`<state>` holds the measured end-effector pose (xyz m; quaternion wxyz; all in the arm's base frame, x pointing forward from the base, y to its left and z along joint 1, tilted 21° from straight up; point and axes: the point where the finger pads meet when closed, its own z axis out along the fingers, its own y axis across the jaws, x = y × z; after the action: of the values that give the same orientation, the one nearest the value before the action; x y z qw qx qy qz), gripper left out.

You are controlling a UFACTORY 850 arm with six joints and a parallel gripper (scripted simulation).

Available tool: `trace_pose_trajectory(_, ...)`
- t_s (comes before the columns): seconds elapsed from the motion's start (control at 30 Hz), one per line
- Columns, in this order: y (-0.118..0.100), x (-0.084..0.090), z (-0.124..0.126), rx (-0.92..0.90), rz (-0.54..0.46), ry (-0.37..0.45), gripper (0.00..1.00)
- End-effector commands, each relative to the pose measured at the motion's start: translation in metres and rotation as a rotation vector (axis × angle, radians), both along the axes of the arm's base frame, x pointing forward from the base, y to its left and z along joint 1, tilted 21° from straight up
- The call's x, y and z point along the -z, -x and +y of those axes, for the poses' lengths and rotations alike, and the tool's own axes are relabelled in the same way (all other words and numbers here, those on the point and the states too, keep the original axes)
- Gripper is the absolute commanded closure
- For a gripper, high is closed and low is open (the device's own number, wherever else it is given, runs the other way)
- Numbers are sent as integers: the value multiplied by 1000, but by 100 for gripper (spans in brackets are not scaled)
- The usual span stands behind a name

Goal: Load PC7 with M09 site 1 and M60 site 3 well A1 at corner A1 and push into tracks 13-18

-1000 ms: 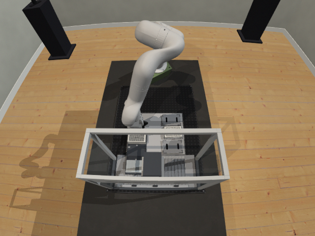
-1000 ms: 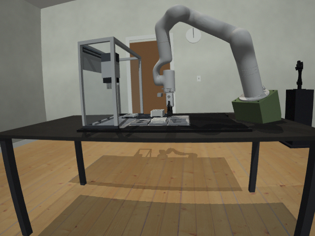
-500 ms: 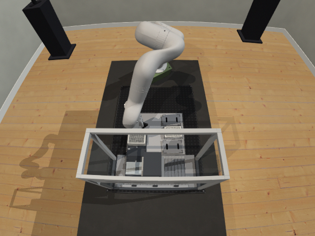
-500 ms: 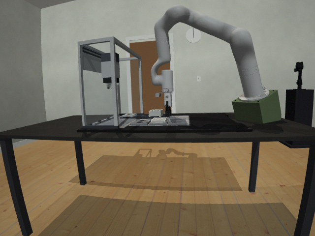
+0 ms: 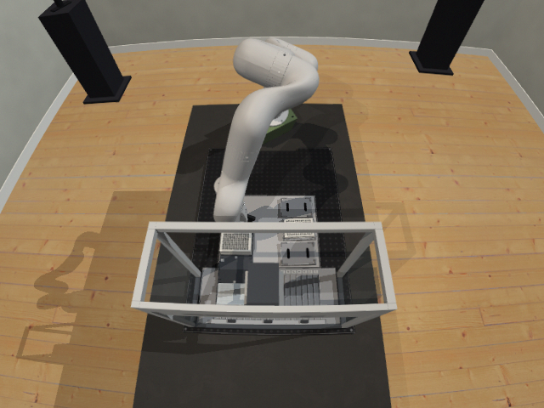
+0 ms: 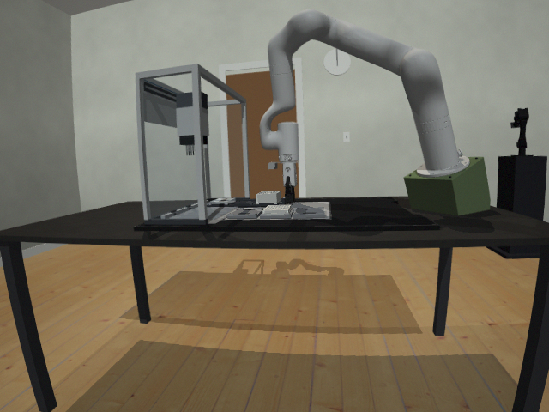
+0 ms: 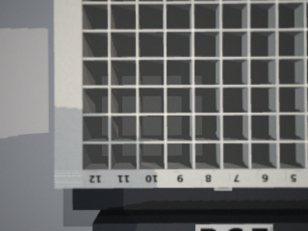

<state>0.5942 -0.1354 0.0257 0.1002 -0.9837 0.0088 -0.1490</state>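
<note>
Sitting on the near end of the dark carrier PC7 (image 5: 231, 269), the deep-well block M09 (image 5: 235, 241) is a pale, boxy piece with a grid of square, deep wells; close up, its rim (image 7: 67, 96) carries column numbers along one edge. Farther along the carrier, a flatter pale plate (image 5: 231, 293) lies under the instrument frame (image 6: 141, 146), though I cannot read which plate it is. Beside the carrier stand three grey nests in a row: the nearest (image 5: 297, 205) and farthest (image 5: 298, 254) show only black slots, and the middle one holds a plate (image 5: 300, 220), half hidden by the frame's top bar. The tool (image 6: 289, 191) hangs pointing down just beside the block on the arm's side, its fingers closed together with nothing between them. The smooth white arm (image 6: 425, 101) rises from a green wedge base (image 6: 448, 195) on a black surface (image 6: 66, 221), with plank flooring (image 6: 266, 354), a brown door (image 6: 256, 133) and a wall clock (image 6: 336, 62) behind.
</note>
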Motion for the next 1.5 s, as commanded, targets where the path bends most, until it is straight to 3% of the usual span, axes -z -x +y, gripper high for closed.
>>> trace_pose_trajectory(0.0, -6, -2, -1, 0, 0, 0, 18)
trace_pose_trajectory(0.8, -27, -9, -2, 0, 0, 0, 18)
trace_pose_trajectory(1.47, -32, -10, -2, 0, 0, 0, 18)
